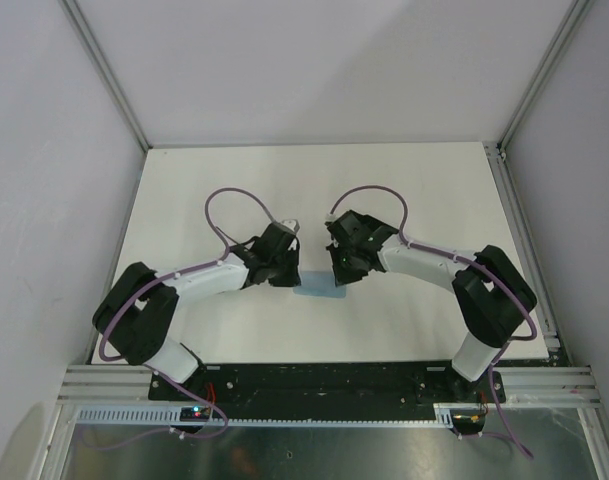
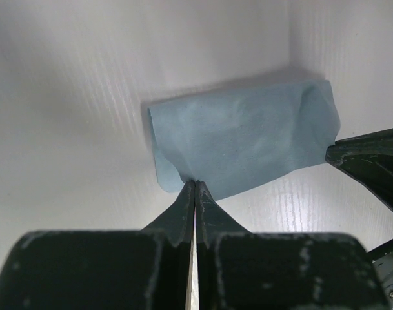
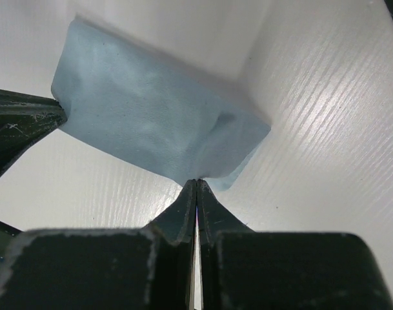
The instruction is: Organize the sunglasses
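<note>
The right end effector (image 3: 196, 188) has its two dark fingers pressed together, their tips meeting at the near edge of a light blue cloth (image 3: 151, 123), which looks nipped between them. The folded cloth lies on the white desk (image 3: 325, 116). At the left, the left end effector (image 3: 28, 123) touches the cloth's far corner.
</note>
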Controlling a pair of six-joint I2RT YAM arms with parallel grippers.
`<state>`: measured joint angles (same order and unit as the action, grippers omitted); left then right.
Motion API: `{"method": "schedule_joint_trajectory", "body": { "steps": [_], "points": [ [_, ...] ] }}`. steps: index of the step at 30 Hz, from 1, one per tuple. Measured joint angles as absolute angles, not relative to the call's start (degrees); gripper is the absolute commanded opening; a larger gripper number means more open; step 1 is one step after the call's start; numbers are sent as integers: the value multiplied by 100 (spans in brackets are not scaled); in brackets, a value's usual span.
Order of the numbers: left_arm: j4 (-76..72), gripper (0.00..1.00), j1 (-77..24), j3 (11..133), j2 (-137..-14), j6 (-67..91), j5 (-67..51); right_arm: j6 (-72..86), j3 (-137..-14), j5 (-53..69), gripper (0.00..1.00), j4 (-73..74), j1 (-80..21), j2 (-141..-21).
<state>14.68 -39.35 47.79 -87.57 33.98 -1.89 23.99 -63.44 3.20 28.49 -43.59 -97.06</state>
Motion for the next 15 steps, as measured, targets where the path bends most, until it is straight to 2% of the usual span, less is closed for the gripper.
{"method": "schedule_joint_trajectory", "body": {
  "steps": [11,15],
  "points": [
    [1422,0,-3935,4611,-8757,3393,-220,2502,-6233,224,1,2842,-4495,-9808],
    [1420,0,-3935,4604,-8757,3387,-220,2512,-6180,196,16,2836,-4508,-9832]
  ]
}}
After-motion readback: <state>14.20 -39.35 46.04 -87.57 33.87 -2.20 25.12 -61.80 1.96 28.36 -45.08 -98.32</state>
